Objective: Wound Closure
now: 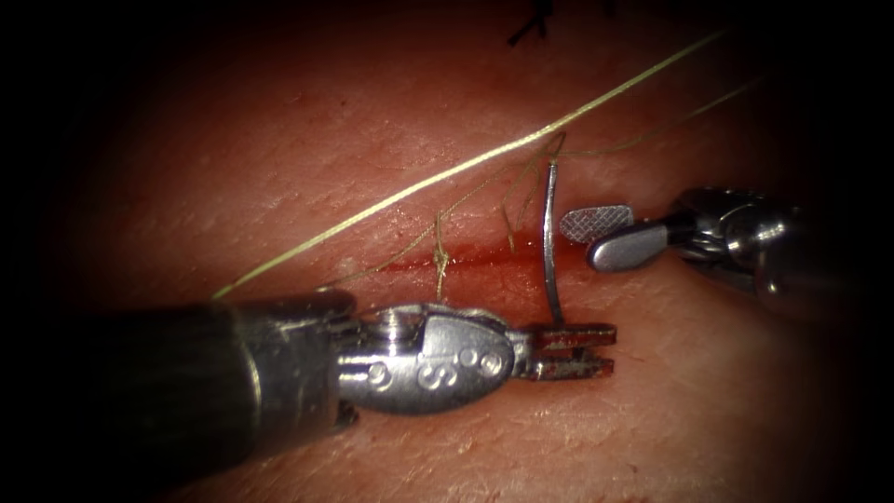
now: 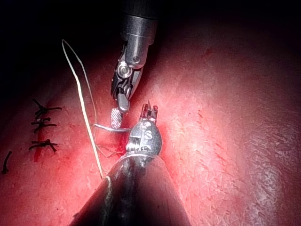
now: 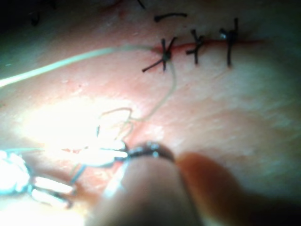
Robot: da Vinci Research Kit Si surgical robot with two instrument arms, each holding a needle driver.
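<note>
The tissue (image 1: 279, 177) is pale pink pork skin with a fine, creased grain, split by a thin horizontal cut (image 1: 466, 259) that is wet with red fluid (image 1: 494, 253). A slim steel needle (image 1: 549, 237) stands across the cut as a shallow upright curve. Its lower end is clamped in the closed, red-smeared jaws of the left tool (image 1: 579, 350), and its upper end meets the thread (image 1: 447, 172), a pale yellow strand (slack and loosely looped) running diagonally over the far skin. Whether the needle enters the tissue cannot be told.

A small knotted stitch (image 1: 440, 256) sits on the cut, left of the needle. The left tool lies nearly level along the near side of the cut, its rounded metal wrist shining. The right tool (image 1: 610, 235) reaches in level from the right, jaws spread wide and holding nothing, one showing a cross-hatched face, just beside the needle.

Dark knotted stitches (image 3: 197, 44) close another cut in the right wrist view.
</note>
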